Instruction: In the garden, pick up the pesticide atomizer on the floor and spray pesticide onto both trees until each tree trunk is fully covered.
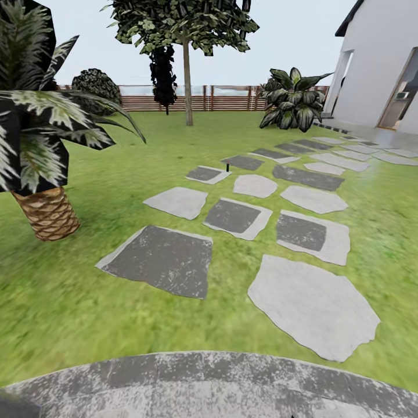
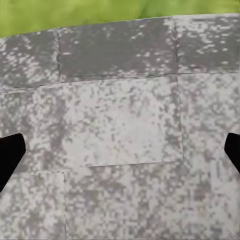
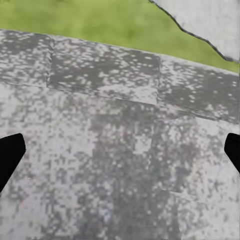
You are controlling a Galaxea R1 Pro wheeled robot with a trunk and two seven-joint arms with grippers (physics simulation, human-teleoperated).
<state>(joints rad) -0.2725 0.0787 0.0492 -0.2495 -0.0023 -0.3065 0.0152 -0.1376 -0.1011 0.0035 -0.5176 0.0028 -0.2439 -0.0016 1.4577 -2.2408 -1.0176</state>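
- Left hand (image 2: pixel 120 150): in the left wrist view, two dark fingertips (image 2: pixel 10 155) sit at opposite edges of the picture, spread wide apart with nothing between them; below lies mottled grey stone paving (image 2: pixel 120 130), with a strip of lawn beyond it.
- Right hand (image 3: pixel 120 152): in the right wrist view, its fingertips (image 3: pixel 10 155) are likewise set far apart and empty, above the same speckled paving; past the grass strip a corner of a pale slab (image 3: pixel 210 20) shows.
- Nearest ground, head view: a curved band of mottled grey paving (image 1: pixel 209 383) crosses the bottom of the picture.
- Lawn (image 1: pixel 69 290): green grass of the garden, carrying a path of irregular stepping stones (image 1: pixel 313 307), some pale and some dark grey, running away toward the right.
- Short palm (image 1: pixel 49 212): scaly brown trunk at the left, near the closest dark stone, with drooping dark fronds.
- Small dark post (image 1: pixel 227 167): stands by a mid-path stone; too small to identify.
- White house (image 1: pixel 377 69): at the right, where the path ends.
- Broad-leaved shrub (image 1: pixel 293 101): near the house corner.
- Tree (image 1: pixel 187 75): far across the lawn, with a straight bare trunk and a blocky dark green crown; a narrow near-black tree (image 1: pixel 164 75) stands just to its left.
- Wooden slat fence (image 1: pixel 226 98): closes the far edge of the garden.
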